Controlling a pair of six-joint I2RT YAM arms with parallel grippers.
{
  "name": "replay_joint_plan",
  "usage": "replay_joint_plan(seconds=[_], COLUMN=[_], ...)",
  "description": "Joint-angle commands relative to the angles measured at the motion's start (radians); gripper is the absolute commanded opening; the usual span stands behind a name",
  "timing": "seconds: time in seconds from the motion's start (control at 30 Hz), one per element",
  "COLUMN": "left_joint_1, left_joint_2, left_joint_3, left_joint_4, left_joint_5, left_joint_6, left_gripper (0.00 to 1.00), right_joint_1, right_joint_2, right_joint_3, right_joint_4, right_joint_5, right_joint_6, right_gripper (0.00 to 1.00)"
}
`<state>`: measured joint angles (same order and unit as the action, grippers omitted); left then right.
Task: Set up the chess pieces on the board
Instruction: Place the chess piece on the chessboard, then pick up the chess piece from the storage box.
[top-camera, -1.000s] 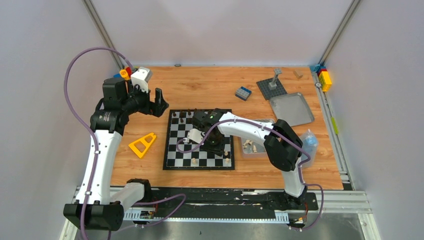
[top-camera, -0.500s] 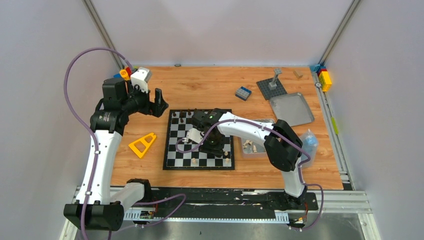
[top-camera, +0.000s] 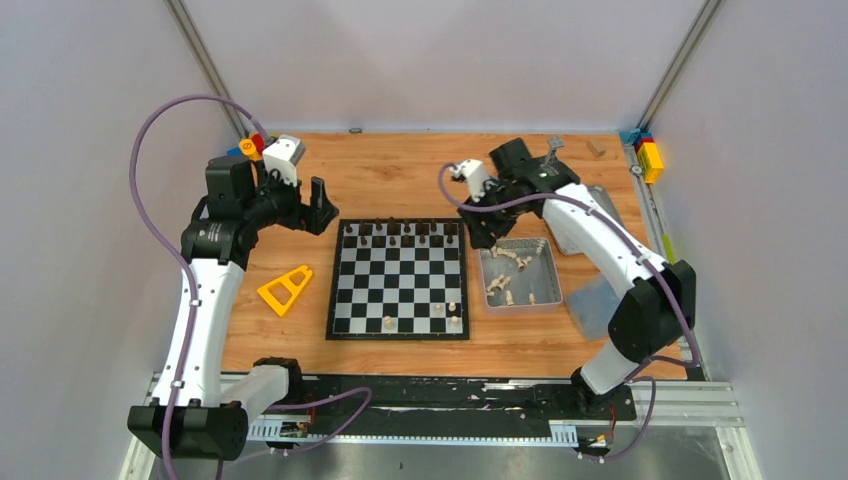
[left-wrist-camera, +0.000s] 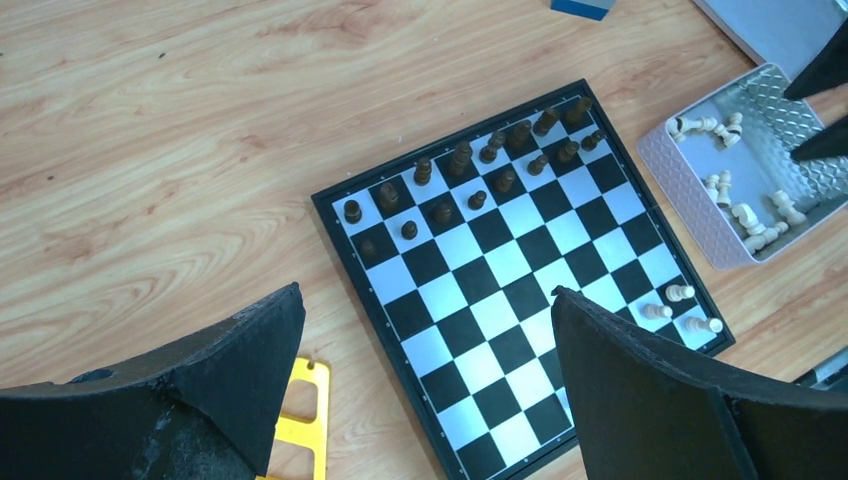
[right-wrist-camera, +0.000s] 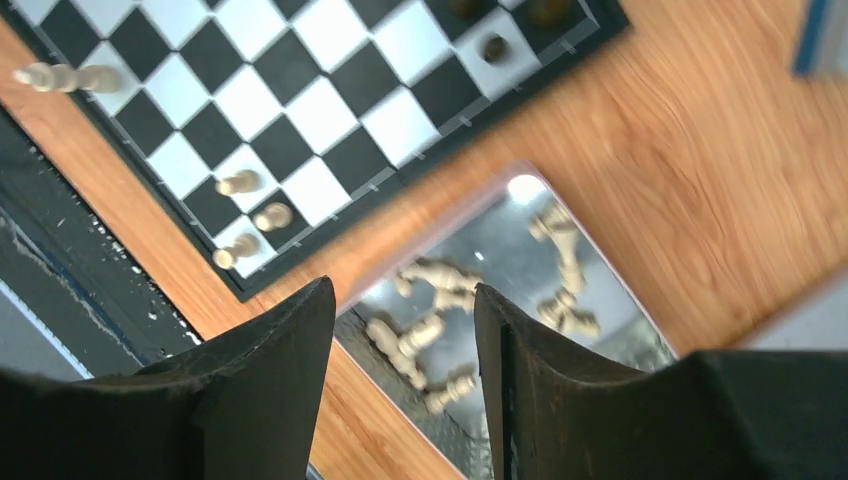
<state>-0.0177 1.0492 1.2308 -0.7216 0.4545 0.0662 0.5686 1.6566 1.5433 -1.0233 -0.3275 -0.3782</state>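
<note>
Board: black-and-white chessboard (top-camera: 398, 285) lies flat at the middle of the worktop (top-camera: 420, 165), nearer its near edge than its far one.
Dark pieces: dark chess pieces (left-wrist-camera: 460, 157) stand upright in two rows along the board's far edge.
Pale pieces on board: a few pale chess pieces (top-camera: 455, 322) stand in the near two rows, most at the near right corner and one further left along the near row.
Pale pieces off board: loose pale pieces (right-wrist-camera: 440, 275) lie tumbled on their sides in a silver metal tin (top-camera: 546, 280), which sits just beside the board's right edge.
Right claw: right claw (right-wrist-camera: 400, 300) hangs above the tin's far left corner, close to the board's far right corner. Its jaws are partly apart, with nothing between them.
Left claw: left claw (left-wrist-camera: 428, 298) is raised over the worktop off the board's far left corner. Its jaws are spread fully wide and hold nothing.
Other items: a yellow triangular frame (top-camera: 285, 289) lies left of the board. The tin's lid (top-camera: 598, 232) lies toward the right edge, partly hidden by the right arm.
</note>
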Motion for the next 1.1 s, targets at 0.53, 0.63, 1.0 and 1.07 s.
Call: replay_joint_plan(seconds=[0.53, 0.63, 1.0, 1.07], left_joint_1=[0.009, 0.009, 0.009, 0.009], left_joint_2=[-0.008, -0.012, -0.008, -0.007], left_joint_3=[-0.043, -0.049, -0.055, -0.057], left_joint_4=[0.045, 0.048, 0.055, 0.056], left_joint_5=[0.117, 0.114, 0.113, 0.113], left_joint_6=[0.010, 0.012, 0.016, 0.017], left_gripper=[1.00, 1.00, 1.00, 1.00], right_joint_1=[-0.302, -0.302, -0.302, -0.302], right_joint_2=[-0.016, -0.002, 0.021, 0.021], right_joint_3=[-0.405, -0.424, -0.500, -0.515], right_joint_4=[0.394, 0.436, 0.574, 0.594], right_joint_5=[0.070, 0.082, 0.107, 0.101], right_joint_6=[-0.001, -0.032, -0.086, -0.095], right_gripper=[0.40, 0.43, 0.46, 0.46])
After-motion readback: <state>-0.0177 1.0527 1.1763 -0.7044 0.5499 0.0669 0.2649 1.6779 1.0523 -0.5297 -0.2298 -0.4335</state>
